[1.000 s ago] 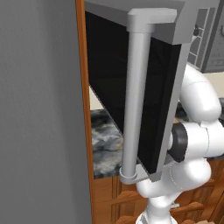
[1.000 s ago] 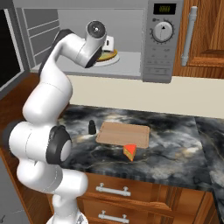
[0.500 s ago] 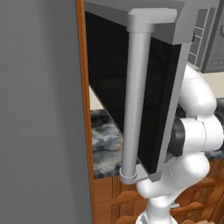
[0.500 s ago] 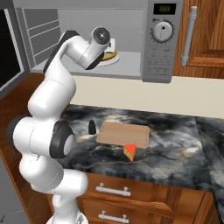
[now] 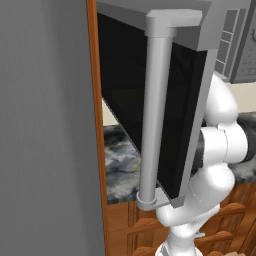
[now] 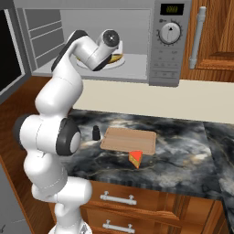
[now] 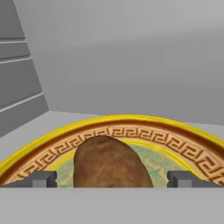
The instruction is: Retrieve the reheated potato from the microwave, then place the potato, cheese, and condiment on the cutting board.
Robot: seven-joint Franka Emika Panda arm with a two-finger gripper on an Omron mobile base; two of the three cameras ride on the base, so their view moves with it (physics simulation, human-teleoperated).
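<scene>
Dull-brown, matte potato point(image 7: 111, 162) at lower centre of the hand view, on a gold-rimmed plate point(image 7: 175, 142) inside the microwave point(image 6: 157, 55). Probably firm, light, apt to roll — best pinched across the middle. Hand point(image 7: 112, 178) wide open, fingertips flanking it — not yet gripping.

We count one microwave point(image 6: 91, 41), its one door point(image 5: 150, 100) swung open with one tubular handle point(image 5: 155, 120) on it. Inside we see one plate point(image 7: 175, 144) carrying one potato point(image 7: 109, 164). On the bench point(image 6: 183, 151) we count one cutting board point(image 6: 129, 140), one cheese point(image 6: 135, 158) wedge and one condiment point(image 6: 96, 133) bottle. We make out one dial point(image 6: 170, 33) and one display point(image 6: 174, 9) on the microwave's panel, two drawer pulls point(image 6: 118, 198) below the bench, and one robot arm point(image 6: 55, 137) with one hand point(image 7: 112, 179) showing two fingertips point(image 7: 43, 179).
</scene>
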